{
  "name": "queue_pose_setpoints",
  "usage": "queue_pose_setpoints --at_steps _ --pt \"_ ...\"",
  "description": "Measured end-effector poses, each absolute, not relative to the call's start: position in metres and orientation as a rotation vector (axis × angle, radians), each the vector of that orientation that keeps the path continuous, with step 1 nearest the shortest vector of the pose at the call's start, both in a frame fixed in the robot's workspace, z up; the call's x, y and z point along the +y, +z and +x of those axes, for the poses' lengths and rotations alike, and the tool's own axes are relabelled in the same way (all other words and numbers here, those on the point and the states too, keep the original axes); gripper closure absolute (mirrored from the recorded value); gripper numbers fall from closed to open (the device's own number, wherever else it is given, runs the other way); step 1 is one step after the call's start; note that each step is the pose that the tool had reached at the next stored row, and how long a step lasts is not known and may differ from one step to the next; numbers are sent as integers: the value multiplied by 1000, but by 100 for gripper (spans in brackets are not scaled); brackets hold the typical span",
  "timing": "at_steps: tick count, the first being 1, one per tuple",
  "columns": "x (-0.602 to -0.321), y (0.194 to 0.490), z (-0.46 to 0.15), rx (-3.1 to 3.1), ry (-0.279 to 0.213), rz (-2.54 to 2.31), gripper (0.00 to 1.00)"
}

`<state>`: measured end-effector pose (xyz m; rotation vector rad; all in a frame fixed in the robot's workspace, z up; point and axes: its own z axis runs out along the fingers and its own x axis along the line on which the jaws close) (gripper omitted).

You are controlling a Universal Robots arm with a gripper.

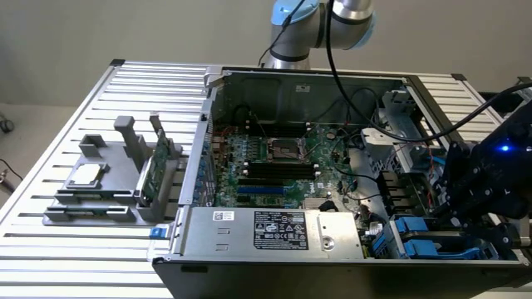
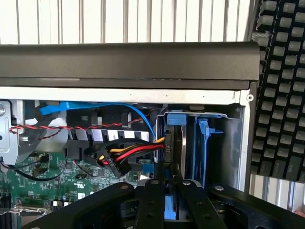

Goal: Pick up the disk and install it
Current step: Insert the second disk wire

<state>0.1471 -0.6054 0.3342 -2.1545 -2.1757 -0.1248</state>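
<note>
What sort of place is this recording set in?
Likely a lab bench for computer assembly: an open PC case with its motherboard bare sits on a slatted metal table, a grey fixture holding parts stands beside it, and the robot's pincer works at the blue drive bay.

Even, soft room light; the slatted table (image 1: pixel 50 249) glares pale toward 7 o'clock. The case (image 1: pixel 291 156) interior sits dim and shadowed. At 3 o'clock 1 blue LED (image 1: pixel 502 148) glows. In the wrist view, near fingers (image 2: pixel 151 205) blur.

Plain beige wall (image 1: pixel 124 31), slatted aluminium table (image 1: pixel 99 249), even indoor light
</note>
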Motion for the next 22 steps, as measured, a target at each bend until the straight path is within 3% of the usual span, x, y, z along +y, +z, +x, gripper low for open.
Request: queue_pose_setpoints --at_steps 10,13,22 --pt "-607 330 147 -2177 -126 -2152 82" --pt "-607 330 147 -2175 -126 -2150 69" --pt "-607 353 147 -2167 -107 -2144 69"
